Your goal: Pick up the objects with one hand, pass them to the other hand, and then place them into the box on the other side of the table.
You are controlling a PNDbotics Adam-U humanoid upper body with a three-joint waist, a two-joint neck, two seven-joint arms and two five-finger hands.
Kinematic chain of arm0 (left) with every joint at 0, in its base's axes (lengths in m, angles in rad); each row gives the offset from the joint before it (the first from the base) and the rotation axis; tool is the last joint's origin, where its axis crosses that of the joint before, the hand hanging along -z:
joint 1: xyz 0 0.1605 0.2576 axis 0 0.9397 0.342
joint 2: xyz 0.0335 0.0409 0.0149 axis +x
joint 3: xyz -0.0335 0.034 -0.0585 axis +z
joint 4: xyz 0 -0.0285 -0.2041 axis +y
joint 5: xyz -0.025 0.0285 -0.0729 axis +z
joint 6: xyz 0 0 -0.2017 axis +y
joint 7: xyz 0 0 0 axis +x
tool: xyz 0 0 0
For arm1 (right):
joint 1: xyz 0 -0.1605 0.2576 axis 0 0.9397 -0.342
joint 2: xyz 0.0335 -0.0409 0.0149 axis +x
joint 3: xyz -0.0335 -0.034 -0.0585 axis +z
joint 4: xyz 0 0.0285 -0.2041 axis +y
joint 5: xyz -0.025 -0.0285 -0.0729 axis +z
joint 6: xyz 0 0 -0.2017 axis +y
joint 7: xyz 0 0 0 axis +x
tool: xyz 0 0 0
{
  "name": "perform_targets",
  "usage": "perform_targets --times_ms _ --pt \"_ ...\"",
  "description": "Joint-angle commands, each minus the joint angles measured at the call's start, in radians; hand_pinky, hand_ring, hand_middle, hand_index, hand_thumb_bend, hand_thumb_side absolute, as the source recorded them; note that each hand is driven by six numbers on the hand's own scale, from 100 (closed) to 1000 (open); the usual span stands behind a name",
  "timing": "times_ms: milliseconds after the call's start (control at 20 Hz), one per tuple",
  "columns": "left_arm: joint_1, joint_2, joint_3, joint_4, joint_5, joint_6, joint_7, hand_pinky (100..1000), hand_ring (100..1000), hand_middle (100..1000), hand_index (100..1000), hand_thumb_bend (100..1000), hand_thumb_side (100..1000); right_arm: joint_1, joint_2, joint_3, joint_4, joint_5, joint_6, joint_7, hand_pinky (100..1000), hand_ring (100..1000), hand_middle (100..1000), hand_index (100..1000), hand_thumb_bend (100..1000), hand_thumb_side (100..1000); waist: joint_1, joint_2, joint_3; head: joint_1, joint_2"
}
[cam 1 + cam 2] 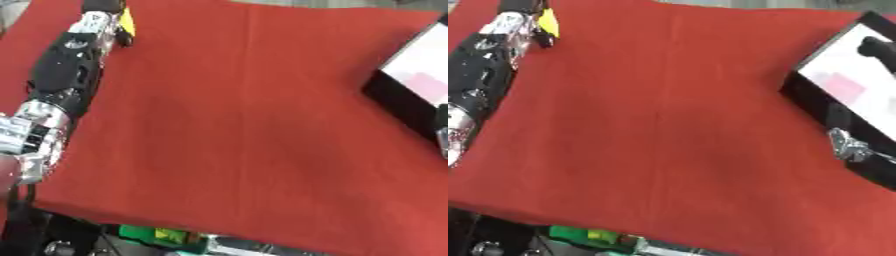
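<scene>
Left eye view: a red cloth (245, 125) covers the table. The left hand (109, 12) reaches the far left edge, against a yellow object (128, 20); finger position cannot be determined.

Right eye view: the black box (833, 112) with a white interior sits at the right edge. The right hand (877, 47) shows above it, finger state indeterminate.

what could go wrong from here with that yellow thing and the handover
1. The left hand sits at the picture's top edge by a yellow object; the grasp can't be seen, so it may slip.
2. The right hand is above the black box and may knock it when moving away.
</scene>
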State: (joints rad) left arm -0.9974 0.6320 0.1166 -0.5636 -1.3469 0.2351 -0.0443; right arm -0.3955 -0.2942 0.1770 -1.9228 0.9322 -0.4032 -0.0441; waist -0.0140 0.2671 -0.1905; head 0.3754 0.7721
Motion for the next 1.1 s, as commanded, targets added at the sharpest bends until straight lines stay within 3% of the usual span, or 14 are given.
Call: perform_targets --times_ms 50,500,1100 --pt "-0.011 0.011 0.009 -0.008 -0.003 0.008 0.05 618 489 480 599 167 100 -0.007 -0.005 -0.008 -0.011 -0.004 0.004 -0.004 861 830 781 955 100 416 0.003 -0.019 -0.001 0.006 -0.002" --pt "0.0 0.005 0.0 -0.114 0.126 -0.069 0.068 628 469 439 548 144 100 -0.02 -0.009 0.01 -0.004 -0.01 -0.007 0.002 860 831 783 949 100 408 0.004 -0.052 0.016 -0.01 -0.002" --pt "0.095 -0.022 -0.086 -0.427 0.482 -0.197 -0.017 646 456 419 526 109 100 -0.106 -0.027 0.106 -0.001 -0.052 -0.055 0.044 861 841 802 942 100 464 0.011 -0.12 0.062 -0.114 -0.002"
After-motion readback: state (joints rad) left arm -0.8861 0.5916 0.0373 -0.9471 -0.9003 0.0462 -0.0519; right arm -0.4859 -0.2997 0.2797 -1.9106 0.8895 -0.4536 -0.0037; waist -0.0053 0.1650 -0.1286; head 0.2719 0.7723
